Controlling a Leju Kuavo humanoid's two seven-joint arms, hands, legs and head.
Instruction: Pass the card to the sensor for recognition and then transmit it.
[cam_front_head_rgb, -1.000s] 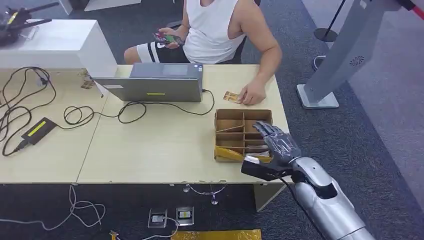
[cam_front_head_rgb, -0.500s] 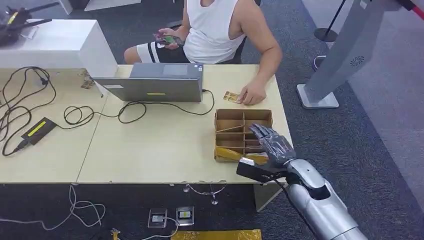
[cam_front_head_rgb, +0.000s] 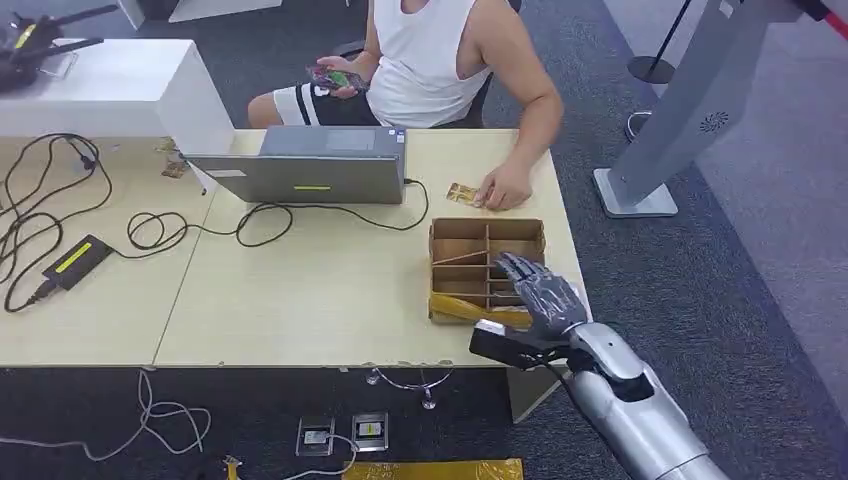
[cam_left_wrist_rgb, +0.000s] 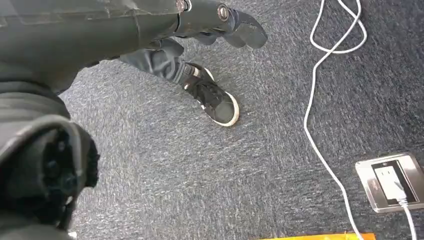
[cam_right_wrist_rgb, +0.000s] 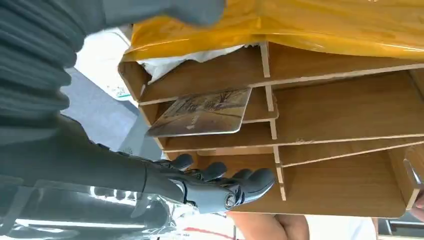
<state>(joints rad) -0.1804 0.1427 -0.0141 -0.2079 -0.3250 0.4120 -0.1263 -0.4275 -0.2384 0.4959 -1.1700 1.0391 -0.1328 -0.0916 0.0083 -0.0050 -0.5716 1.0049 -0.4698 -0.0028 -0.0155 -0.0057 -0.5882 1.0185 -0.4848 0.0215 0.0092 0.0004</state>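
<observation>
A printed card (cam_right_wrist_rgb: 202, 112) lies slanted in one compartment of the brown divided box (cam_front_head_rgb: 468, 262) at the table's right end. My right hand (cam_front_head_rgb: 540, 292) hovers over the box's near right compartments, fingers (cam_right_wrist_rgb: 227, 189) stretched out and apart, holding nothing. A second card (cam_front_head_rgb: 461, 192) lies on the table beyond the box, under a seated person's hand (cam_front_head_rgb: 505, 187). My left hand (cam_left_wrist_rgb: 220, 17) hangs over the carpet with its fingers extended, empty.
A grey laptop (cam_front_head_rgb: 310, 165), black cables (cam_front_head_rgb: 150, 230) and a power brick (cam_front_head_rgb: 75, 260) lie on the table left of the box. Yellow film (cam_right_wrist_rgb: 310, 22) covers the box's near edge. A grey kiosk stand (cam_front_head_rgb: 690, 110) rises to the right. A floor socket (cam_left_wrist_rgb: 392, 181) sits below.
My right hand has drawn back a little toward me and to the left, sinking lower over the box. The person and the cards have not moved.
</observation>
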